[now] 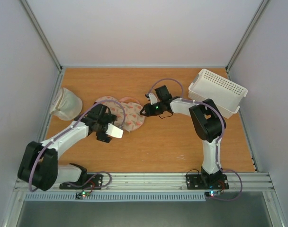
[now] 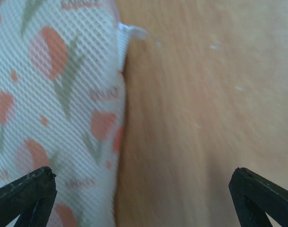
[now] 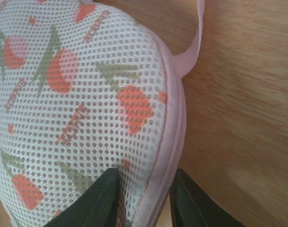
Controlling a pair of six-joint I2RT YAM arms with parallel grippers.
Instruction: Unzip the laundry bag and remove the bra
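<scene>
Top external view: the cream, tulip-printed laundry bag (image 1: pixel 127 112) lies flat on the wooden surface (image 1: pixel 172 142), left of centre in the frame. An off-white mesh sack (image 1: pixel 66 103) sits at the far left edge. A white perforated basket (image 1: pixel 219 90) rests at the upper right.

Left wrist view: the left end effector (image 2: pixel 140 182) is spread wide and holds nothing. One dark fingertip is over the bag at lower left, and the other is over bare wood at lower right.

Right wrist view: the right end effector (image 3: pixel 146 189) is narrow, its two fingers slightly open over the bag's pink zipper edge (image 3: pixel 175 123) at the bottom of the frame. The zipper looks closed. A pink loop (image 3: pixel 193 45) trails toward the upper right.
</scene>
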